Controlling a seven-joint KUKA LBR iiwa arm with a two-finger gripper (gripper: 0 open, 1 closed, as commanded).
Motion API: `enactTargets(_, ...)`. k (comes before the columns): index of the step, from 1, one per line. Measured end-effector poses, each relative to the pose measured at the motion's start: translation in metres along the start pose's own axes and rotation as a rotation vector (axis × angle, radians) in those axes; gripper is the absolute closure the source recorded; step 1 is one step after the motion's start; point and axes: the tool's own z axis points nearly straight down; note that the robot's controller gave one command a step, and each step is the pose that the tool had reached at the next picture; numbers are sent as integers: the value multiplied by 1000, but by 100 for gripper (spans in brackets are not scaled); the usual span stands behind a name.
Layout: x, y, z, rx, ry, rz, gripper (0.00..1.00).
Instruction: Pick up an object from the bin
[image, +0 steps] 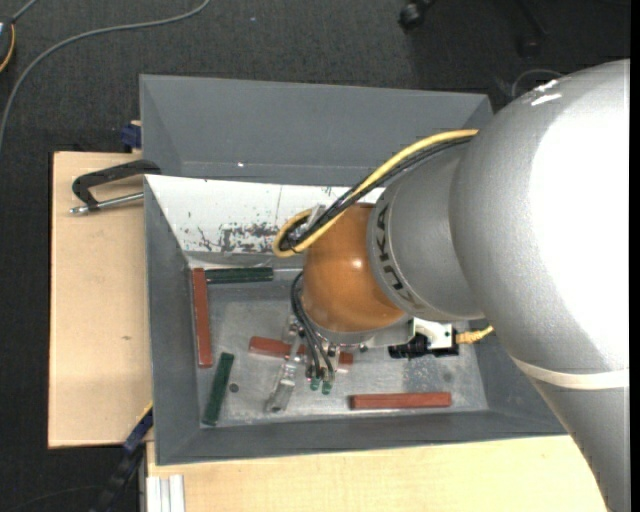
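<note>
My gripper hangs below the orange wrist cover, low over the bin floor near the middle of the front half. A short red-brown block lies just behind and to the left of it, close by or touching; I cannot tell which. A small red-brown piece peeks out to the right, partly hidden under the wrist. A dark green stick lies slanted on the floor to the left of the gripper, apart from it.
A long red-brown stick runs along the left wall. Another dark green stick lies at the back left. A red-brown bar rests by the front wall on the right. The arm covers the bin's right side.
</note>
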Motion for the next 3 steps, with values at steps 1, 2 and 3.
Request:
enactTargets(1,0,1,-1,-1,-2,-1,0)
enactTargets(2,-1,1,-1,-1,-2,0,100)
enactTargets(3,-3,3,-128,-6,-11,-2,100)
